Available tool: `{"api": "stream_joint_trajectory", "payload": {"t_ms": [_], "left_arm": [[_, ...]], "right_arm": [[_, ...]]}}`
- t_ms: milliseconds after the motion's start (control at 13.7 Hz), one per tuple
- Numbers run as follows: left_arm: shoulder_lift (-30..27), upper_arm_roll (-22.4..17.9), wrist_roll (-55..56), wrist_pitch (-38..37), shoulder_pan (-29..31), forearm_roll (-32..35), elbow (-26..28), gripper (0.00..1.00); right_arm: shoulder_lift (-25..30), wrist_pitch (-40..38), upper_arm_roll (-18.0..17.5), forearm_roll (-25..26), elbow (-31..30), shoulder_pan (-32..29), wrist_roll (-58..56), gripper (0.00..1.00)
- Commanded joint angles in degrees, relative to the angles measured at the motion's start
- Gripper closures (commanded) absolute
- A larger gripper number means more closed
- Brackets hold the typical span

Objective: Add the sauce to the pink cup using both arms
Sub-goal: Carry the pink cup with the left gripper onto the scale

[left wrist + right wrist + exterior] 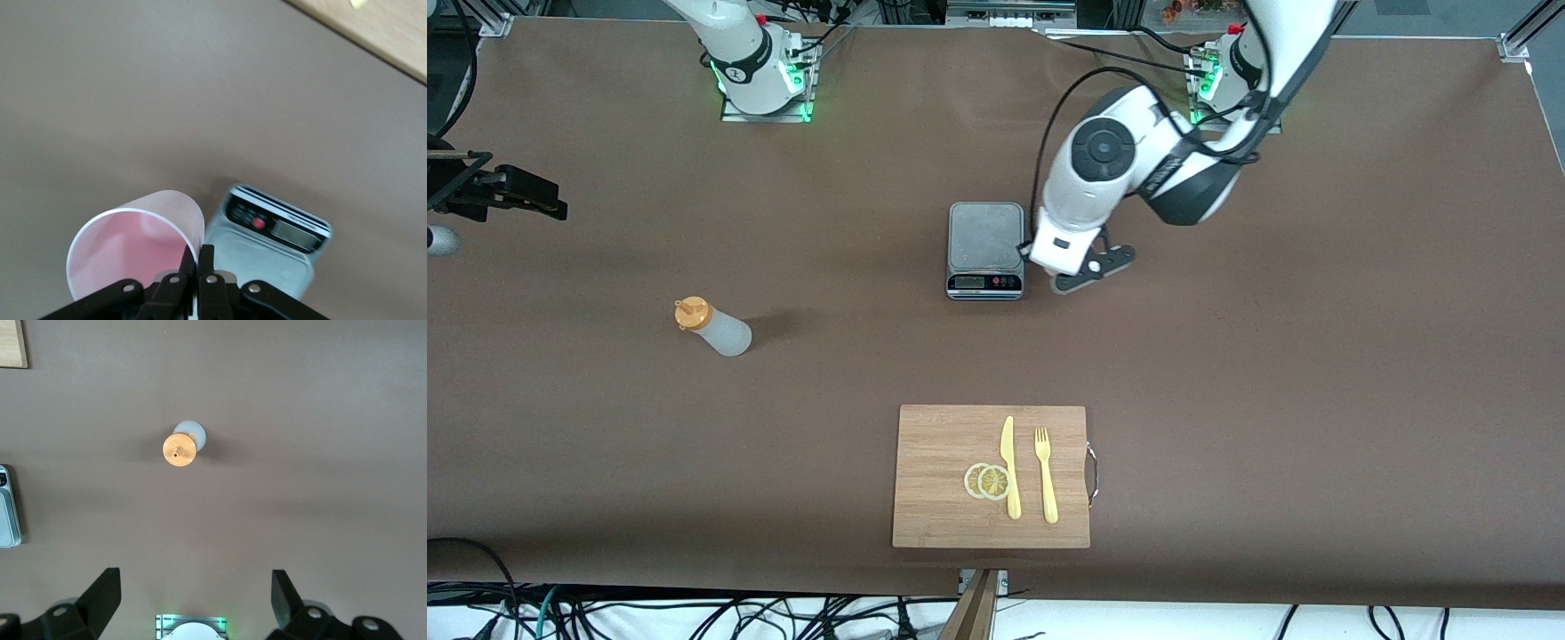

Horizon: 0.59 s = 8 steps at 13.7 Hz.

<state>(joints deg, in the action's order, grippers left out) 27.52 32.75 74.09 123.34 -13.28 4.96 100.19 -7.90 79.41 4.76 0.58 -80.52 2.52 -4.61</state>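
Grips the pink cup (133,247) with the left end effector (198,267), pinching one side of the cup's wall at the rim between closed fingers (208,261). Shows the cup's open mouth and pale pink inside toward the left wrist camera. Holds the cup just beside the scale (273,247), at the side toward the left arm's end of the surface (1227,400). Cannot tell whether the cup stands on the surface or hangs just above it. Hides the cup from the front view under the left arm's wrist, with only the left end effector (1089,271) showing beside the scale (984,249).

Hangs the right end effector (193,593) high in the air at the right arm's end of the surface, fingers (100,593) spread wide open around nothing. Places it at the very edge of the front view (534,197). Looks straight down from there on the sauce (183,445).

Finds the sauce (716,329) upright on the surface with its orange cap on, well apart from the scale, toward the right arm's end and nearer to the front camera than the scale.

Finds a wooden cutting board (991,476) nearest to the front camera, carrying a yellow knife (1009,467), a yellow fork (1046,476) and two overlapping lemon slices (987,481) that touch the knife.
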Motion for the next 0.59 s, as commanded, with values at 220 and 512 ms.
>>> {"api": "stream_joint_trajectory", "payload": {"t_ms": [220,512], "left_arm": [[4.91,-1.19,7.73,0.76,-8.59,1.54,-3.59,1.00],[9.64,-1.19,12.64,0.50,-11.50,5.40,-8.59,1.00]], "right_arm": [[0.08,0.05,0.08,0.65,0.28,-0.14,0.04,0.00],[0.08,0.05,0.08,0.65,0.28,-0.23,0.04,0.00]]}}
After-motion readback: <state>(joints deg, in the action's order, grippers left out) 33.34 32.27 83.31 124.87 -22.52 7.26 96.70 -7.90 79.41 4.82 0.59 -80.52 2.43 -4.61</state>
